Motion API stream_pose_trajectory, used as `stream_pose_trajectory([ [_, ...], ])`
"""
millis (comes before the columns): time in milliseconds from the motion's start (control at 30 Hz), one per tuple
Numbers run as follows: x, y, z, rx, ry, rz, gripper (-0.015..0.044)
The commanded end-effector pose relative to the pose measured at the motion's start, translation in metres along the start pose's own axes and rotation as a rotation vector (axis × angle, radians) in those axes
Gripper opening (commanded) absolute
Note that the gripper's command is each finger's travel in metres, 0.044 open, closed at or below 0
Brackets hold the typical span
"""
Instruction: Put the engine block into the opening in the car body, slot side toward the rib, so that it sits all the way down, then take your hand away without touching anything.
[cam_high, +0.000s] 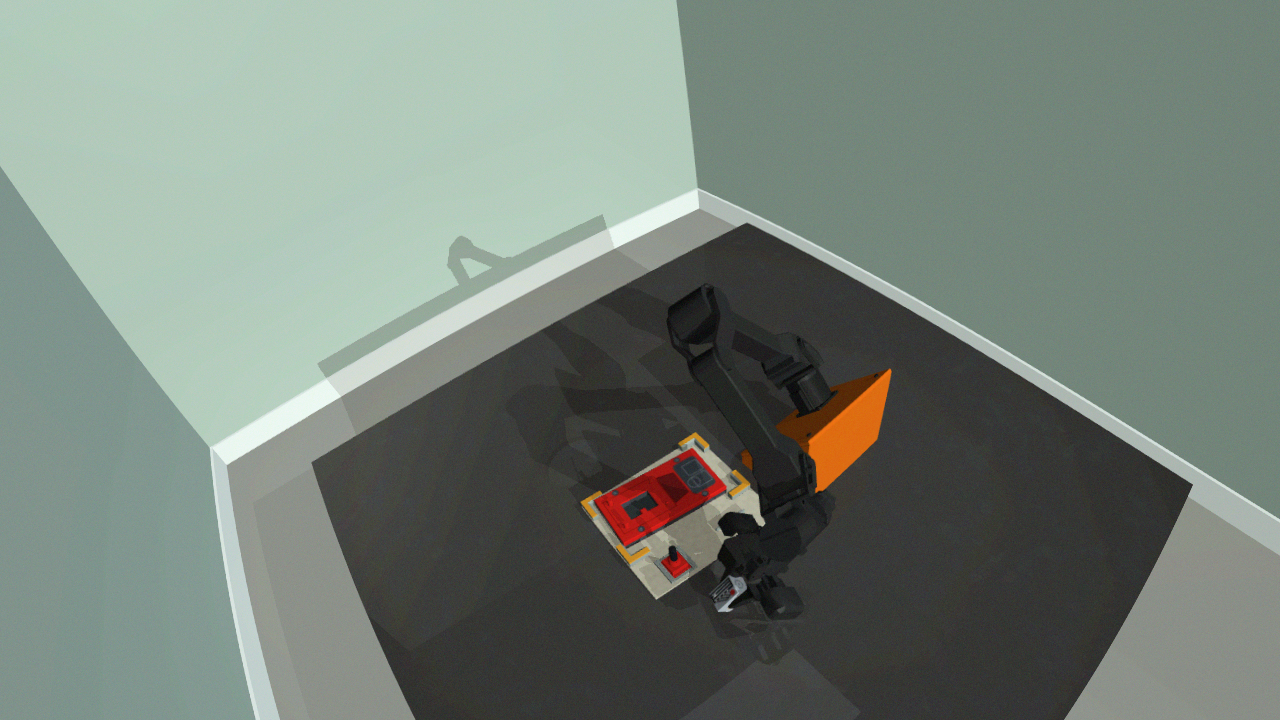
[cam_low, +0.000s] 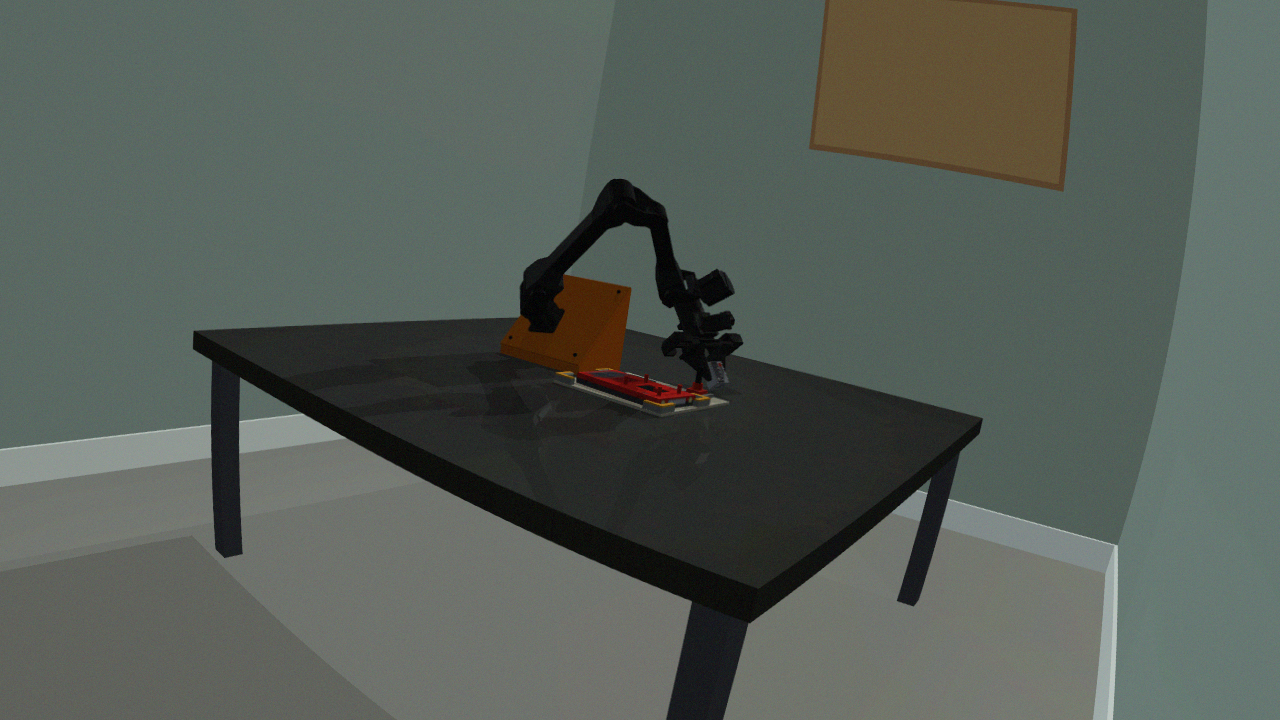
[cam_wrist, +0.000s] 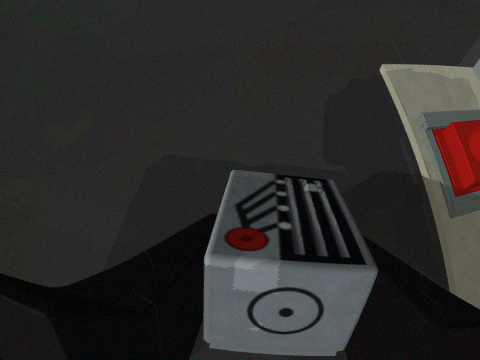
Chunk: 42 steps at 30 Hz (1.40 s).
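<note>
My gripper (cam_wrist: 279, 234) is shut on the silver-grey engine block (cam_high: 727, 593) (cam_low: 717, 373) (cam_wrist: 290, 310), low beside the pale board. In the wrist view the block shows a red disc, dark slots and a ringed side face. The red car body (cam_high: 660, 497) (cam_low: 617, 384) lies on the board between yellow corner brackets. Its dark opening (cam_high: 639, 505) is empty in the top view. The block is outside the board's edge, away from the opening. The rib cannot be made out.
The pale board (cam_high: 657, 591) (cam_wrist: 407, 95) carries a red part (cam_high: 675, 564) (cam_wrist: 462, 160) with a black knob, standing between the block and the car body. An orange wedge-shaped stand (cam_high: 854, 429) (cam_low: 581, 322) is by the arm's base. A dark table (cam_low: 760, 501) lies beneath.
</note>
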<state>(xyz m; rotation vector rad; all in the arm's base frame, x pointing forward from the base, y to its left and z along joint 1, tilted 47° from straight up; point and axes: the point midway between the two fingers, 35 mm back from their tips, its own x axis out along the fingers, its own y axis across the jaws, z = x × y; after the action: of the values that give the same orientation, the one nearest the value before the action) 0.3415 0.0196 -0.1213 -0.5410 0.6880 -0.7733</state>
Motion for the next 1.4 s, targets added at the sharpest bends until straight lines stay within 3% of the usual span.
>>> stream_pose_trajectory([
  [0, 0.004, 0.0, -0.008, -0.017, 0.005, 0.0, 0.0],
  [200, 0.004, 0.0, -0.005, -0.017, 0.005, 0.0, 0.0],
  [767, 0.003, 0.0, -0.003, -0.002, -0.005, 0.001, 0.044],
  [967, -0.001, 0.0, -0.003, -0.008, 0.0, 0.001, 0.044],
  [1367, -0.042, 0.001, -0.005, -0.016, 0.007, 0.003, 0.044],
])
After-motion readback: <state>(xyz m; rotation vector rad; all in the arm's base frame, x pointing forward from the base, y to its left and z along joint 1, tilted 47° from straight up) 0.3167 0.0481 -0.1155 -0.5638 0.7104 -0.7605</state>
